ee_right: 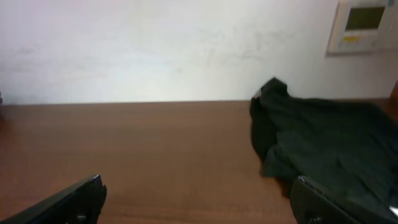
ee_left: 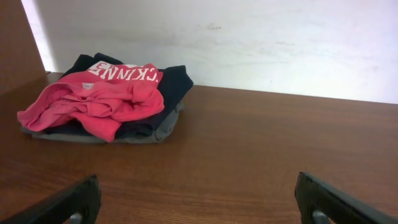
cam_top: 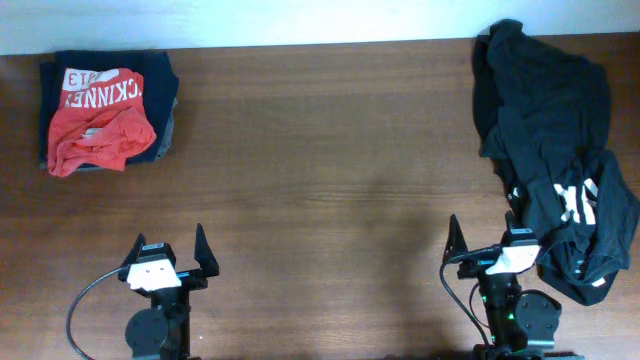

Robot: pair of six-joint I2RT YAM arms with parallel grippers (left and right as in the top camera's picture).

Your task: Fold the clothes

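Note:
A rumpled pile of black shirts (cam_top: 560, 150) with white lettering lies along the right side of the table; it also shows in the right wrist view (ee_right: 323, 143). My right gripper (cam_top: 485, 232) is open and empty at the front right, its right finger beside the pile's front end. My left gripper (cam_top: 168, 248) is open and empty at the front left, far from the pile. In the wrist views, both the left gripper's fingers (ee_left: 196, 199) and the right gripper's fingers (ee_right: 196, 199) are spread wide, the left gripper's over bare wood.
A stack of folded dark clothes with a rumpled red shirt (cam_top: 100, 120) on top sits at the back left corner; it also shows in the left wrist view (ee_left: 99, 99). A white wall runs behind the table, with a wall panel (ee_right: 364, 25) at the right.

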